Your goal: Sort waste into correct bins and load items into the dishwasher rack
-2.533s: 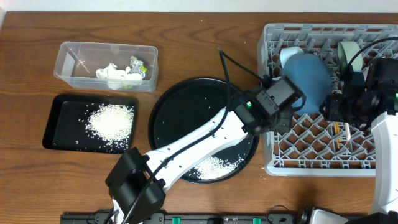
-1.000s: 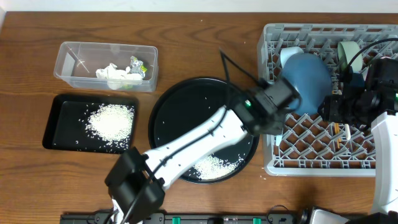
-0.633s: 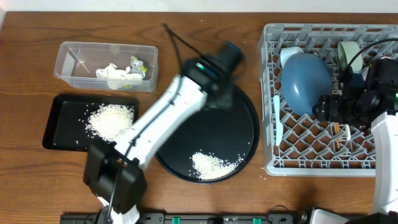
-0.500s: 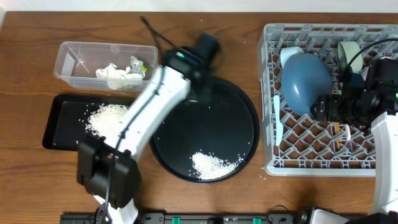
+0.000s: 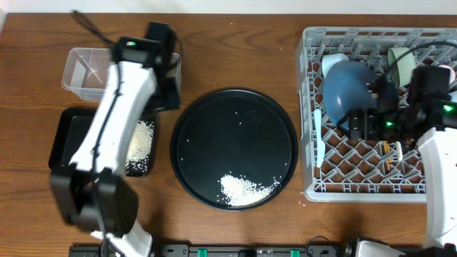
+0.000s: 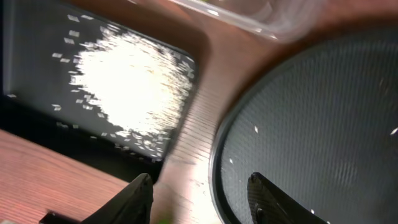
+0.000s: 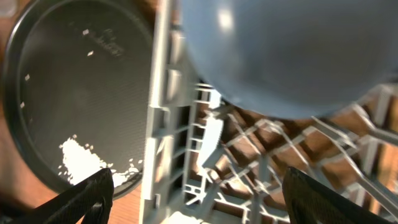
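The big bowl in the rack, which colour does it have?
Dark blue. The big bowl shows best in the overhead view.

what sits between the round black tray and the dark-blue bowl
A strip of bare table, the dishwasher rack's tray-side wall, then a white plastic cutlery piece lying just inside it. The overhead view shows this.
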`<state>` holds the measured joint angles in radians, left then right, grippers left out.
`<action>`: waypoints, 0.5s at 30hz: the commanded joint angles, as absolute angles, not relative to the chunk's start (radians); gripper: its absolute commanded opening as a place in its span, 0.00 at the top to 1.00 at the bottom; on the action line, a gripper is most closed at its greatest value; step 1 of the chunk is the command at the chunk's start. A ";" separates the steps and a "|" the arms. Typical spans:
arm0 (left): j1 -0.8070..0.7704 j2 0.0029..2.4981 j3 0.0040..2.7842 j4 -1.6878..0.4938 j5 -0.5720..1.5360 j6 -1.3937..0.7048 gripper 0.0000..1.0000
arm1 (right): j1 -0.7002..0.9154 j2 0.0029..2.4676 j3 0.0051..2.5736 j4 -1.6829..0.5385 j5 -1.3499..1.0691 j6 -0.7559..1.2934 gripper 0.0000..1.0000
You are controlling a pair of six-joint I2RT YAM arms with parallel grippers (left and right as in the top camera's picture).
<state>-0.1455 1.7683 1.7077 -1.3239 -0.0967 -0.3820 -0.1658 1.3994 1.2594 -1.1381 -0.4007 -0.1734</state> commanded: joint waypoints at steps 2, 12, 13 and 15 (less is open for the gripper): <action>-0.104 1.661 1.705 -1.327 -0.056 -0.352 0.48 | -0.093 1.392 1.275 -1.122 -0.365 -0.165 0.16; -0.297 1.640 1.624 -1.308 -0.004 -0.321 0.48 | -0.099 1.336 1.275 -1.116 -0.170 -0.056 0.14; -0.334 1.640 1.602 -1.304 -0.004 -0.317 0.48 | -0.100 1.321 1.275 -1.117 -0.151 -0.056 0.14; -0.407 1.640 1.556 -1.290 -0.003 -0.317 0.48 | -0.100 1.295 1.275 -1.118 -0.118 -0.056 0.12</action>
